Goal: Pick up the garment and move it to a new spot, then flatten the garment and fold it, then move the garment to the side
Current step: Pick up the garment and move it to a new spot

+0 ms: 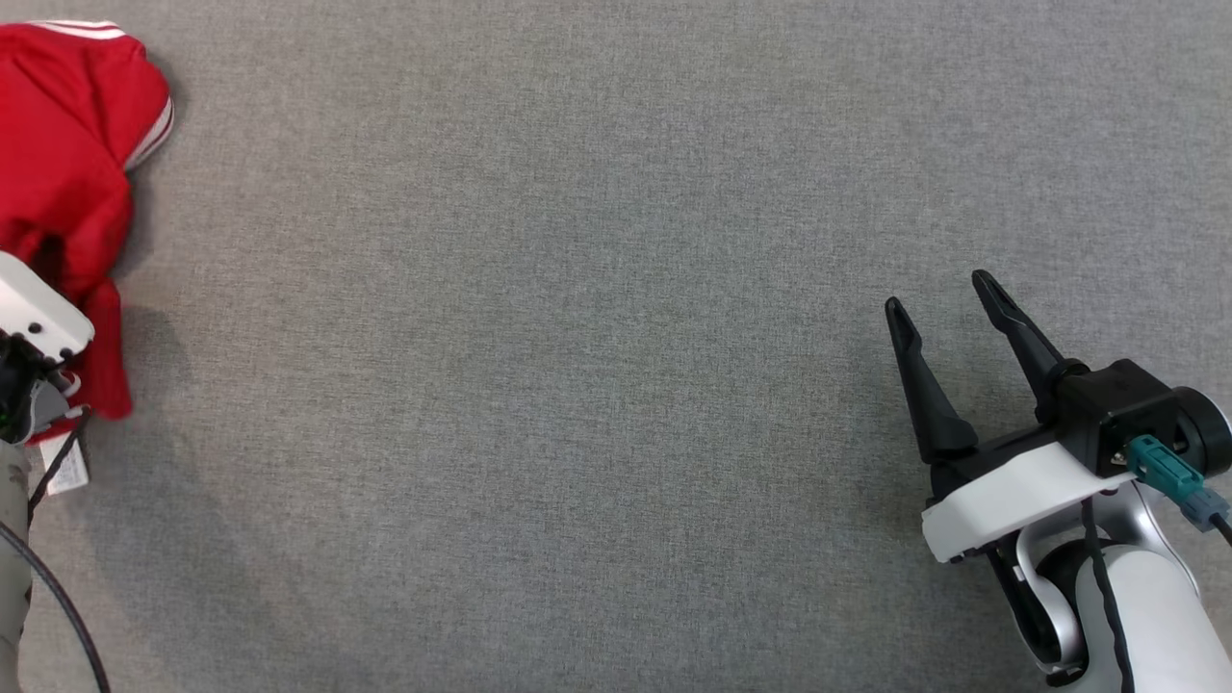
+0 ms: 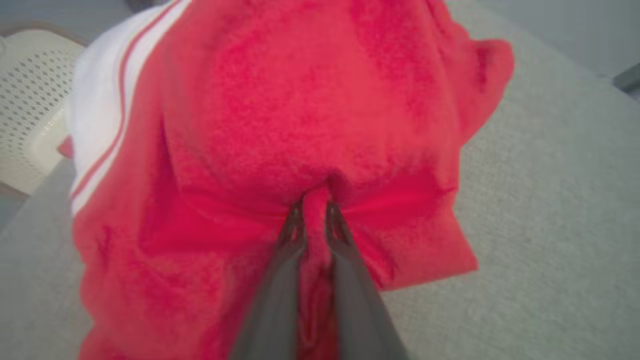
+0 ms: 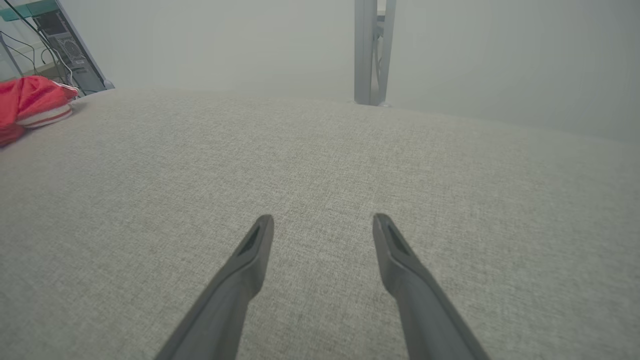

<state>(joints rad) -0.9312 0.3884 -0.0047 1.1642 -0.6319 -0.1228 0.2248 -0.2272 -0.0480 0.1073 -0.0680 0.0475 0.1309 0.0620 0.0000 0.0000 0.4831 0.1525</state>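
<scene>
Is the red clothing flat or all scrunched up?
Scrunched up: the red garment lies in a lumpy heap, with a fold pinched by the left gripper.

Grey fabric tbl [image 1: 616, 385], red garment [image 1: 67, 144] crumpled – far-left edge

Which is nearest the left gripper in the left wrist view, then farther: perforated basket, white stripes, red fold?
1. red fold, pinched in the left gripper.
2. white stripes, upper left.
3. perforated basket, far left, past the table edge.
</scene>
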